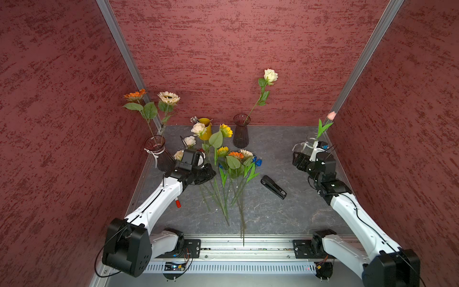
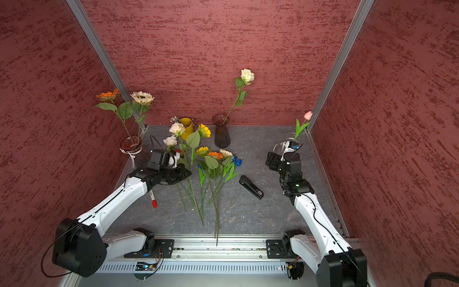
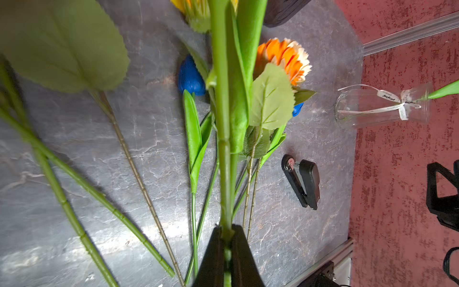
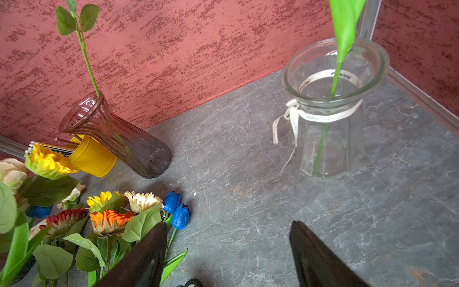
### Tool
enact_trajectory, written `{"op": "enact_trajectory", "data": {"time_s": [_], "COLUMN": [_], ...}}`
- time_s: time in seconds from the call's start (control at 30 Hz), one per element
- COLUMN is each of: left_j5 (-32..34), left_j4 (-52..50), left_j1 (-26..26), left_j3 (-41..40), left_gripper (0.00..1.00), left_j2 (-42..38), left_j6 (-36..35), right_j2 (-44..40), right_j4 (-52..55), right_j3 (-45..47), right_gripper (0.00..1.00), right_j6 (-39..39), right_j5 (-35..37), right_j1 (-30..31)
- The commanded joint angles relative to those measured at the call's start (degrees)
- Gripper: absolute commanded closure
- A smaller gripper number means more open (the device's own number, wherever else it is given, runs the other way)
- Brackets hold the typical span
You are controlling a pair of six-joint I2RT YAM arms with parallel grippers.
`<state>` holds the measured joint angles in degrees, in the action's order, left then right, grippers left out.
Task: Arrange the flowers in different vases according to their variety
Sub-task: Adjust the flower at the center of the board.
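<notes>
In a top view the left fingers [image 1: 208, 174] reach into the flowers [image 1: 234, 159] piled mid-surface [image 1: 285, 218]. The clear vase [image 1: 308, 142] stands at the far right corner, nearer the right arm. In the left wrist view they are clenched on one green stem [image 3: 221, 111], whose long axis runs straight out from them. In the right wrist view the right fingers [image 4: 149, 253] are released and empty, facing that vase.

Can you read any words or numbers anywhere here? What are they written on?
Ribbon on the clear vase: dark curly writing, too small and blurred to read.
Stapler: a pale label near one end, too small to read.
Nothing else shows writing that can be made out, so no text can be quoted.
</notes>
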<state>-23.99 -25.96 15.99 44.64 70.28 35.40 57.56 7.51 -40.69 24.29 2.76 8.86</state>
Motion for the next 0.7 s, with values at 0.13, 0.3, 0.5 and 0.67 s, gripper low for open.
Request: {"op": "enact_trajectory", "data": {"time_s": [0.13, 0.3, 0.5, 0.67], "left_j5": [-7.38, -1.74, 5.2, 5.29], "left_j4": [12.17, 5.07, 0.24, 2.78], "left_j1": [2.33, 3.22, 3.2, 3.52], "left_j3": [-3.19, -0.77, 0.83, 0.86], "left_gripper": [0.99, 0.42, 0.35, 0.39], "left_j2": [1.57, 3.87, 5.26, 9.44], "left_j6": [3.19, 0.78, -0.5, 0.35], "right_j2": [0.85, 1.9, 2.18, 2.38], "right_j4": [-0.92, -1.0, -1.27, -1.27], "right_j3": [0.83, 1.24, 0.92, 0.5], "right_gripper": [0.18, 0.19, 0.18, 0.18], "right_j6": [0.37, 0.66, 0.67, 0.44], "right_j5": [-1.32, -1.47, -1.11, -0.97], "right_j1": [0.58, 1.27, 1.57, 1.68]}}
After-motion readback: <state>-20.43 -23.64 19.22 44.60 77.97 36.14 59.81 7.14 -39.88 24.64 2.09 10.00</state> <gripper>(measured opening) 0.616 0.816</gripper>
